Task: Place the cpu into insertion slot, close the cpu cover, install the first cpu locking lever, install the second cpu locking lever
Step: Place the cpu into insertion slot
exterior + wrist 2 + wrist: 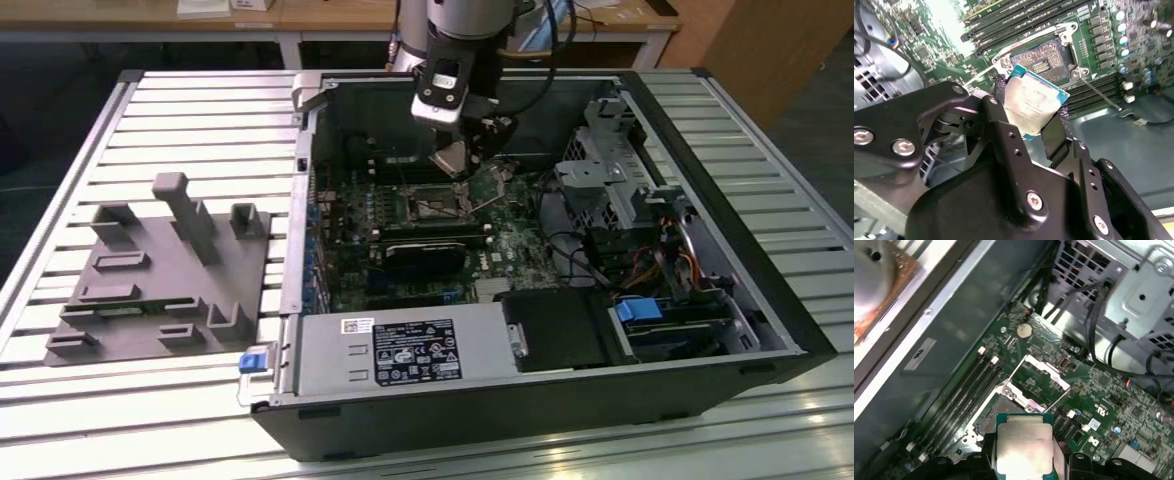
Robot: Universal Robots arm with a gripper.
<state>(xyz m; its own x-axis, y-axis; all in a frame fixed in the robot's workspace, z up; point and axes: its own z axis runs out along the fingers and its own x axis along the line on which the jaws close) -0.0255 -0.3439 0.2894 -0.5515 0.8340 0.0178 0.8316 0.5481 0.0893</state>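
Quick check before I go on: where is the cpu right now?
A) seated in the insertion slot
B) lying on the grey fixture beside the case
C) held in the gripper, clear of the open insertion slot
C: in the second wrist view the gripper clamps the cpu by its edges, and the insertion slot beyond it lies open and empty.

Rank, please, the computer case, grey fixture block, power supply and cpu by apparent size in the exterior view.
Largest to smallest:
1. computer case
2. grey fixture block
3. power supply, somewhat smaller than the block
4. cpu, held in the gripper, by far the smallest
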